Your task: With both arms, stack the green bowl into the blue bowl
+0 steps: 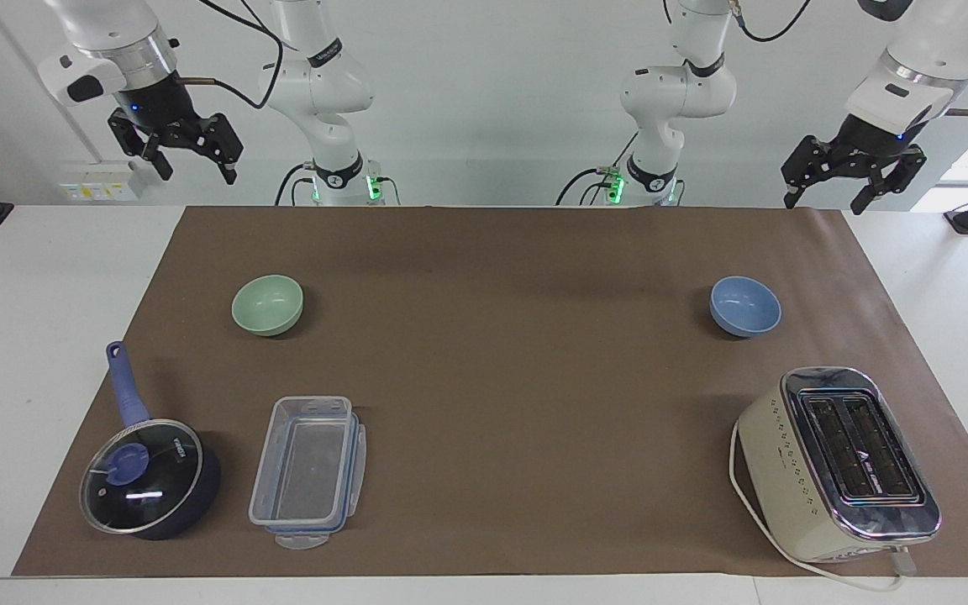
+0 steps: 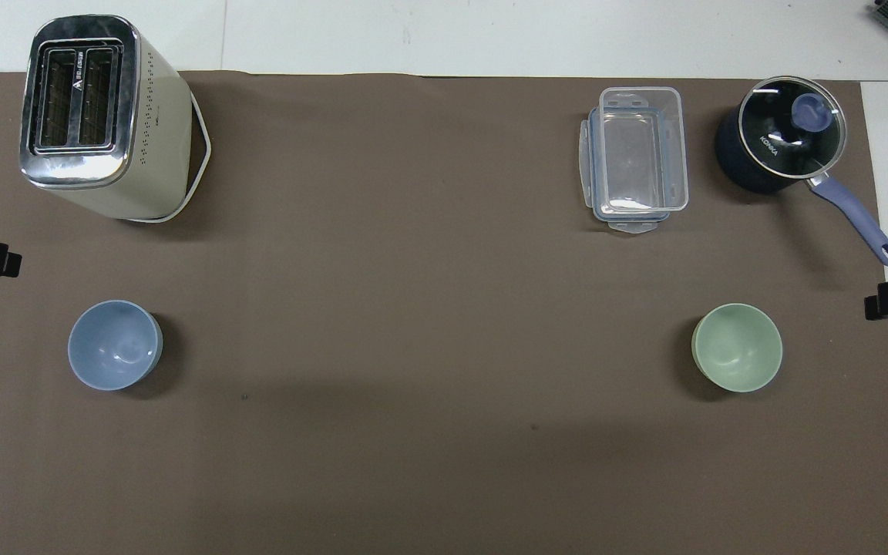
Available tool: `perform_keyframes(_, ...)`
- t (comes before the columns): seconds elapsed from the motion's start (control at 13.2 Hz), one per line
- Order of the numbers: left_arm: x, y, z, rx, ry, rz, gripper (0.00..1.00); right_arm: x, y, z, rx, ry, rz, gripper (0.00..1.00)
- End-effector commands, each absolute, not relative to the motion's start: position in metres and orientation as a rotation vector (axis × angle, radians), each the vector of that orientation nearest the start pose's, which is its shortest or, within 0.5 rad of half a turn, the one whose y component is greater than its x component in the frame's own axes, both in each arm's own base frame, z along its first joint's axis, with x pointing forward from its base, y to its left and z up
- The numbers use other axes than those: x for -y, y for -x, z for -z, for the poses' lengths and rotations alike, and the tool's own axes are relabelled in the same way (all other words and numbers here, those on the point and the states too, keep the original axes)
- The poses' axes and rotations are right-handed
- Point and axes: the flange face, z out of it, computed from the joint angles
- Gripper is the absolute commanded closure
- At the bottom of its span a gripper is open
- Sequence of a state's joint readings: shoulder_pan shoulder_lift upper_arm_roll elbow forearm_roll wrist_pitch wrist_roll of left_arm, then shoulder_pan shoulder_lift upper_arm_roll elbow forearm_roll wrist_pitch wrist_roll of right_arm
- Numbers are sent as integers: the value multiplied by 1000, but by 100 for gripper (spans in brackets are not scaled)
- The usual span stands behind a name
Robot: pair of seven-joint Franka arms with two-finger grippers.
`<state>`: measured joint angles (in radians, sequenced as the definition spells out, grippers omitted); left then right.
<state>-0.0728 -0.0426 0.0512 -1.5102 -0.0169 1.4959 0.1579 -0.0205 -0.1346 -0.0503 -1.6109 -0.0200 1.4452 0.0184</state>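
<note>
Bowls, green bowl (image 1: 267,304) and blue bowl (image 1: 744,306): round, matte

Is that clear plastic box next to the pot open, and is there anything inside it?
Open and empty. The clear plastic box has no lid across its top, and its bare bottom shows from above. The pot beside it has its glass lid on.

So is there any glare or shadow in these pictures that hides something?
Facing view: the saucepan's glass lid shows a white glare streak; a bright window washes out the corner beside the left gripper. Overhead view: soft shadows hug the blue bowl and green bowl; nothing is hidden.
</note>
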Motion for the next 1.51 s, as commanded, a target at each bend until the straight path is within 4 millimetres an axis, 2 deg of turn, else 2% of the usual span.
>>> perform_keyframes(0.0,15,-526,-671,-312,3142,33,0,43,-491,-666,-175,3155,-20,0)
perform_keyframes(0.3,3,-520,-665,-289,3151,30,0,43,-491,-666,-175,3155,-20,0)
perform_keyframes(0.38,-1,-522,-656,-307,3149,32,0,43,-491,-665,-175,3156,-23,0)
perform_keyframes(0.61,-29,-527,-622,-329,3163,59,0,43,-491,-666,-175,3155,-20,0)
perform_keyframes(0.91,-58,-532,-558,-385,3196,91,0,43,-491,-665,-175,3156,-23,0)
perform_keyframes(1.06,-82,-531,-526,-425,3180,131,0,43,-491,-666,-175,3155,-20,0)
perform_keyframes(1.29,-98,-532,-458,-463,3221,147,0,44,-491,-666,-177,3155,-20,0)
perform_keyframes(1.44,-101,-537,-419,-460,3248,63,0,44,-491,-665,-177,3155,-23,0)
